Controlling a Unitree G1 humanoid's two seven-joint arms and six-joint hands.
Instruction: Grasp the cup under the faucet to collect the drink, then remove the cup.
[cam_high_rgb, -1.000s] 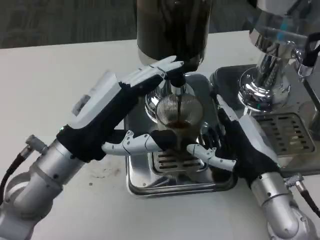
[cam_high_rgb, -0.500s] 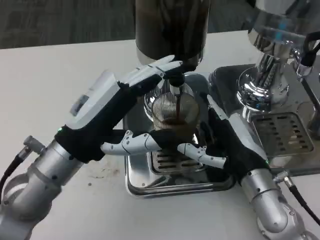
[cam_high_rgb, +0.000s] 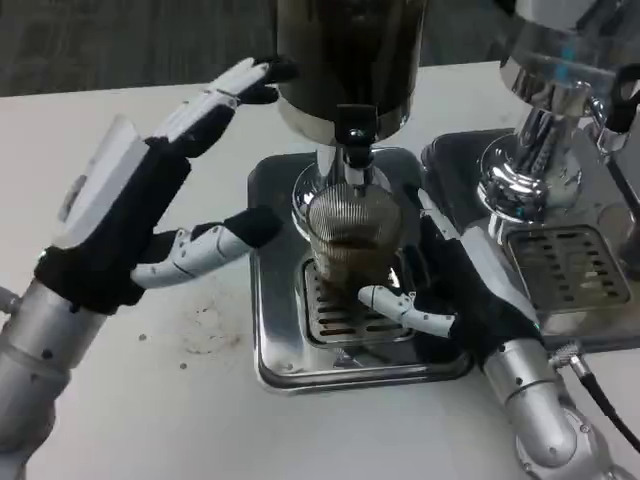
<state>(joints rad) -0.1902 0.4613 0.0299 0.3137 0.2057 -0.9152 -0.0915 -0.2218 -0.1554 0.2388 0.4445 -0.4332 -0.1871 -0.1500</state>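
You see the cup, a ribbed clear glass with dark drink in its lower part, standing at the centre of the frame on the slotted grate of the drip tray, directly beneath the faucet. The faucet's black spout hangs just above the cup's rim, under the dark drink dispenser that fills the top centre of the frame.

Your right hand comes in from the lower right and wraps the cup's right side; one white finger curls along the front near the cup's base, and the black palm sits against the glass, so this hand grips the cup.

Your left hand is in the left half of the frame, off the cup, holding nothing. Its fingers are spread apart: the upper ones reach toward the dispenser's left edge at the top, and the thumb points right, its black tip near the tray's left edge.

At the right of the frame stands a chrome machine with its own grate, beside the tray. All of it rests on the white counter.
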